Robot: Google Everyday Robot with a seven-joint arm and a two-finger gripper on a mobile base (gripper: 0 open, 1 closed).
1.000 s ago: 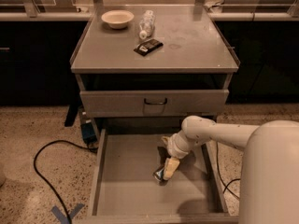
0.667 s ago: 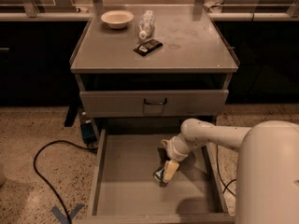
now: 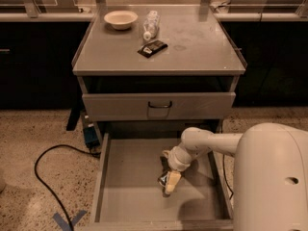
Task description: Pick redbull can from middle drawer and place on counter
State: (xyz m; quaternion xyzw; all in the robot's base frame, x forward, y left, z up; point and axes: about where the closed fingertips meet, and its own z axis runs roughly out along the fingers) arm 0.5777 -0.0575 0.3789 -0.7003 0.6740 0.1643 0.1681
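The middle drawer (image 3: 130, 177) is pulled wide open at the bottom of the cabinet, showing its plain grey floor and low side walls. My gripper (image 3: 169, 184) reaches down into it from the right and sits low over the drawer floor near the middle. A small dark and silver thing right at the gripper's tip looks like the redbull can (image 3: 162, 179), and the gripper hides most of it. The counter (image 3: 192, 47) is the flat grey cabinet top above.
On the counter stand a pale bowl (image 3: 121, 19), a clear plastic bottle lying down (image 3: 151, 24) and a dark packet (image 3: 152, 48). The upper drawer (image 3: 160, 104) is shut. A black cable (image 3: 48, 177) and a blue box (image 3: 90, 134) lie on the floor at the left.
The gripper has shifted slightly down and left in the drawer, staying at the can. Nothing else has moved.
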